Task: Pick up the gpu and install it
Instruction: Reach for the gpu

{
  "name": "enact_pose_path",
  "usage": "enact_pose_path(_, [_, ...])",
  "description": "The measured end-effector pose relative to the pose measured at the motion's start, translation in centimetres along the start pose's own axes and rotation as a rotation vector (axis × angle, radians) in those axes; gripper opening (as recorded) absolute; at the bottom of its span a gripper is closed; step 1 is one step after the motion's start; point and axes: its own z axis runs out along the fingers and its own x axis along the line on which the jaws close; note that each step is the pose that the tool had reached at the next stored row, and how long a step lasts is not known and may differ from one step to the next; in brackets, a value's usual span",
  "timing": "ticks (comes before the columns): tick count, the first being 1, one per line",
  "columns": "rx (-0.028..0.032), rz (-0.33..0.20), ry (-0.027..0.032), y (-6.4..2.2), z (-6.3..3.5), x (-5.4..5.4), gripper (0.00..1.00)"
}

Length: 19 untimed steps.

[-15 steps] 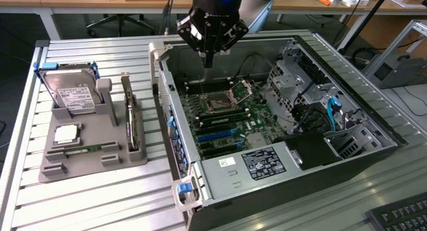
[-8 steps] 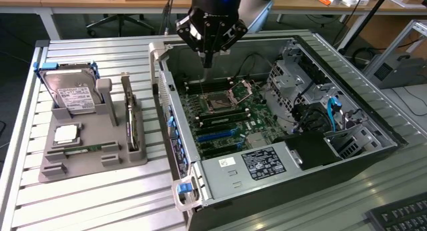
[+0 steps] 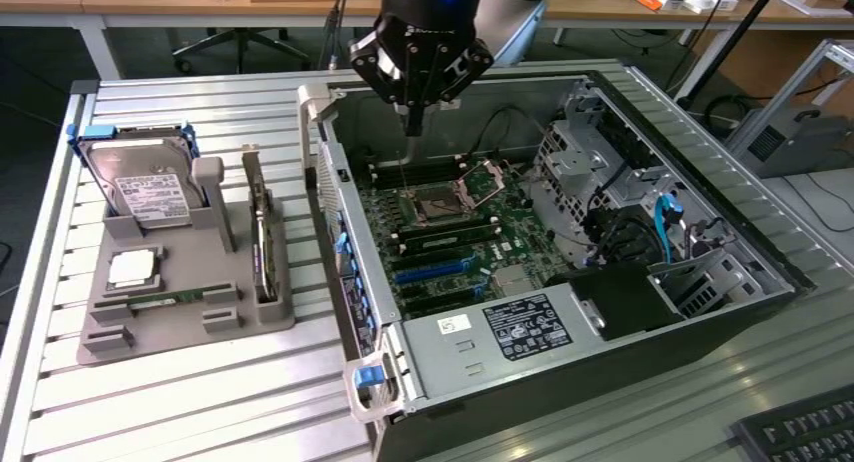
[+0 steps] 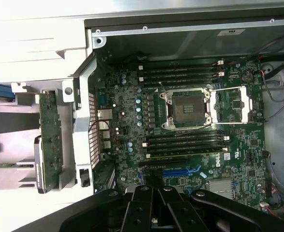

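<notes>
Tool [image 3: 414, 127] is hanging over the open pc case [image 3: 324, 172], fingers pinched fully together w/ nothing in them, pointing down at the motherboard [image 3: 390, 210] toward the far end. The gpu [image 3: 262, 237] is sitting well apart from it on the exterior view's left. It's standing on its long edge in a slot of the grey holder [image 3: 160, 337] on the bench [image 3: 187, 112], just beside the case's side wall and to the right of the hard drive [image 3: 150, 197].

Imo the card's going to be handling light and stiff but fragile, since it's bare pcb w/ components. I'm guessing the place to be pinching it is across the thin top edge, roughly mid-length, not on chips or the contact edge. Flat faces are prob a bit slippery too.

Room-wise, the holder posts are hugging the card, so the only open way out is straight up. Inside the case the blue slots [image 3: 434, 272] are looking unobstructed from above, but the case rim and drive cage [image 3: 587, 157] are crowding the sides.
</notes>
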Motion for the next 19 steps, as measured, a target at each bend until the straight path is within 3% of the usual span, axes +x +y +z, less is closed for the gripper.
enact_pose_path(19, [0.0000, 0.000, 0.0000, -0.04, -0.01, 0.47, 0.10])
